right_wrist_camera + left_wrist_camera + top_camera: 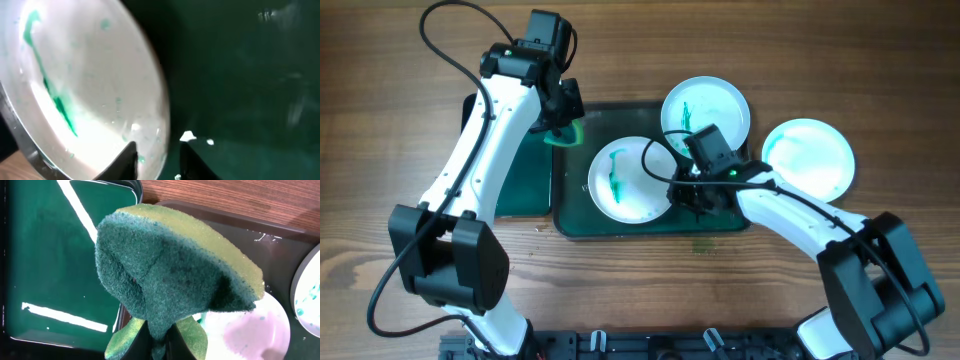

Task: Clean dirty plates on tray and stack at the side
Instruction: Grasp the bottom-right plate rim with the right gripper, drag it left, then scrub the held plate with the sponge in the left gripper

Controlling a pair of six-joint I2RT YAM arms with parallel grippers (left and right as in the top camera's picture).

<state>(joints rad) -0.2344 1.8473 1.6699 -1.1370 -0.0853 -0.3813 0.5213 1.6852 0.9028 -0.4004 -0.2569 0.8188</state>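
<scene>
The smeared plate (625, 180) lies flat in the big tray (572, 205), its right rim running up between the fingers of the right gripper (692, 192). In the right wrist view the two fingers stand apart, one over the plate (75, 75) and the other over bare tray (250, 90), so they straddle the rim and have not closed on it. That looks like a hold being set up to pin or tilt the plate for scrubbing. The plate is white and wet-looking, with a long teal streak down the side away from the fingers and fine teal specks near the rim

Beyond the right fingers, a second plate (705, 108), also smeared teal, sits at the tray's far corner. A third plate (808, 157), only faintly tinted, rests off the tray on the table (400, 100), likely the start of the stack

The left gripper (161, 342) is clamped on a folded green sponge (170, 275), scouring face outward. It hangs over the tray's far left corner, the smaller tray (45, 255) to one side of the fingers and the smeared plate just ahead, probably poised to wipe
</scene>
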